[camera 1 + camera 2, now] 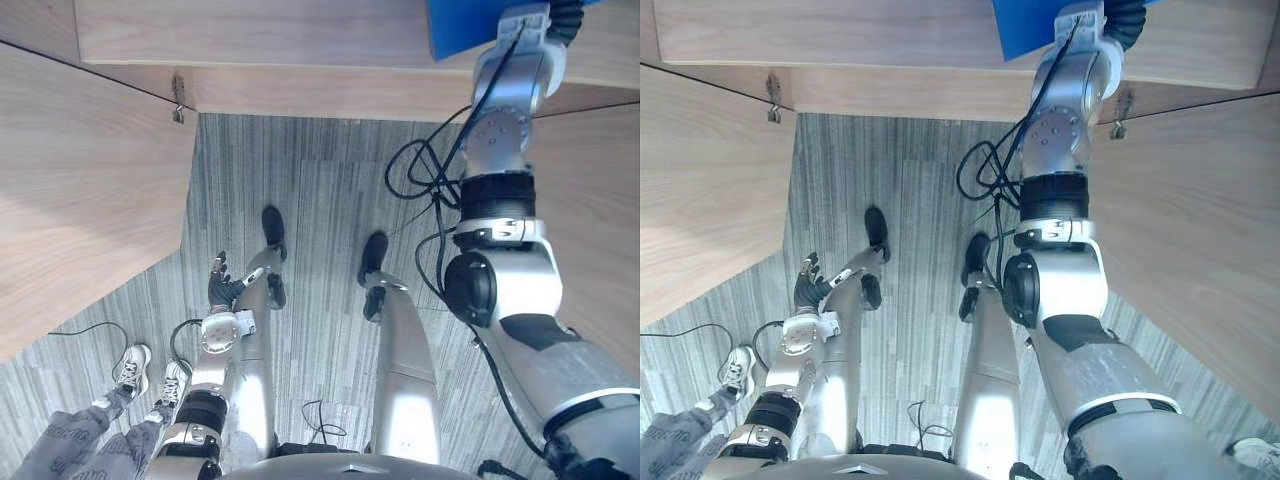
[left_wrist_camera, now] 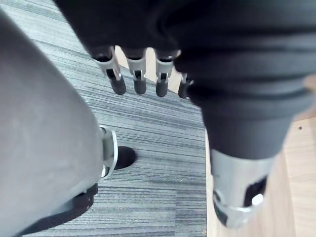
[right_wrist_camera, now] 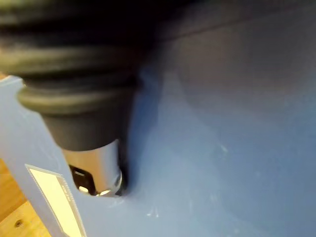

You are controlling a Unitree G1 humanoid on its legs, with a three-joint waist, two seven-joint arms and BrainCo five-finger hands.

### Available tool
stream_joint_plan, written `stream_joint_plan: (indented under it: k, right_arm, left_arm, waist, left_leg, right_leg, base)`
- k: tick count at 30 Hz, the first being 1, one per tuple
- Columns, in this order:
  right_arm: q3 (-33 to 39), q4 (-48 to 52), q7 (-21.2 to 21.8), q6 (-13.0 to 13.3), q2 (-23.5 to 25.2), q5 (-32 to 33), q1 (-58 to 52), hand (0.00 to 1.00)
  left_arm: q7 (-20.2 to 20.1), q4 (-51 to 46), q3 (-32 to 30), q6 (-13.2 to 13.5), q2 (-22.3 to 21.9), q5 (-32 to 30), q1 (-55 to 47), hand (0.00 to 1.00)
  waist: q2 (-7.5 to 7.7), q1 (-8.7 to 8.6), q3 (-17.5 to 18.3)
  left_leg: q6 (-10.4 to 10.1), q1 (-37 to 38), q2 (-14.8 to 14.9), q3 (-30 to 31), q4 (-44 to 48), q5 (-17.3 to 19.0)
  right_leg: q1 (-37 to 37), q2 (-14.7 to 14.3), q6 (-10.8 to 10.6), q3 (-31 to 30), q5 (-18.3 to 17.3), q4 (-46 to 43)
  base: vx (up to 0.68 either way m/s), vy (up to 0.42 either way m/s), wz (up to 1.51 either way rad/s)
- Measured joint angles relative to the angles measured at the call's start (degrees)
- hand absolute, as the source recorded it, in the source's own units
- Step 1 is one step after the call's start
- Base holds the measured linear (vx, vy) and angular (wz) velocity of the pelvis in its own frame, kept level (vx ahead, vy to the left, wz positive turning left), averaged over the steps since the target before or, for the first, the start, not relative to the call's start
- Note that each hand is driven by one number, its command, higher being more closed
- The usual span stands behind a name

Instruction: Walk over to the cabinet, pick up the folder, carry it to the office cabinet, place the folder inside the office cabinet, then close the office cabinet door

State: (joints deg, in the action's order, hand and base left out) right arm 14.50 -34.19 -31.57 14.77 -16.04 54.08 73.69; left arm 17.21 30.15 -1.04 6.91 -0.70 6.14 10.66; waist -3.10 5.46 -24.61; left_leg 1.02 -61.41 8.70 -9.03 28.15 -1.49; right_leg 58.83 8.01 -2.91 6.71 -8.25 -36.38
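blue folder, wood-grain cabinet, grey striped carpet.

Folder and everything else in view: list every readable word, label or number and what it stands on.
Folder: pale label strip, nothing readable on it.
Person's trousers: dark print, too small to read.
No other text to be seen.

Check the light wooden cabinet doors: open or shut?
Open. The light wooden left door and right door both stand swung out toward the robot, hinges exposed, grey carpet between them.
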Motion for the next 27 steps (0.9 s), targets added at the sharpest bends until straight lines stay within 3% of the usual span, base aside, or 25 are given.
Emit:
stream_joint_plan:
  k: [5, 11, 12, 27]
  right_arm:
    - [-1.5, -5.8, -0.4, -1.5, -2.4, 0.0, 3.9, 1.00]
    - [-3.1, -7.3, -1.9, -1.4, -3.5, -0.4, 6.3, 1.00]
    - [-3.2, -7.3, -2.1, -1.4, -3.7, -0.4, 6.3, 0.00]
    - [-5.4, -7.3, -2.1, 0.1, -5.9, 0.6, 7.7, 0.00]
  left_arm:
    - [0.9, 0.3, -0.1, 0.3, -0.2, 0.1, 0.5, 0.00]
    - [2.0, 0.9, -0.1, 0.6, 0.0, 0.5, 1.8, 0.00]
    - [2.1, 0.9, -0.1, 0.6, 0.0, 0.5, 1.8, 0.00]
    - [2.5, 1.4, 0.1, 0.6, -0.1, 1.1, 2.1, 0.00]
  waist:
    - [-0.22, 0.32, 0.1]
    - [-0.73, 0.33, 0.5]
    - [-0.83, 0.35, 0.5]
    - [-0.86, 0.54, 0.6]
  left_leg:
    - [-0.3, -1.0, 0.4, 0.2, 1.1, 0.4]
    - [-0.1, -3.4, 0.7, 1.0, 2.6, 0.6]
    - [-0.1, -3.5, 0.7, 1.1, 2.6, 0.6]
    - [0.0, -3.6, 0.2, 0.9, 0.7, -0.3]
  right_leg:
    - [0.5, -0.2, 0.0, 0.2, 0.0, -0.2]
    - [2.2, -0.3, 0.2, 0.9, -0.1, -0.9]
    - [2.2, -0.3, 0.2, 1.0, -0.1, -0.9]
    - [2.8, 0.1, 0.3, 1.5, 0.1, -0.6]
  base:
    - [0.00, -0.001, -0.01]
    - [0.00, 0.000, 0.00]
    - [-0.01, -0.004, 0.04]
    - [0.00, -0.003, 0.01]
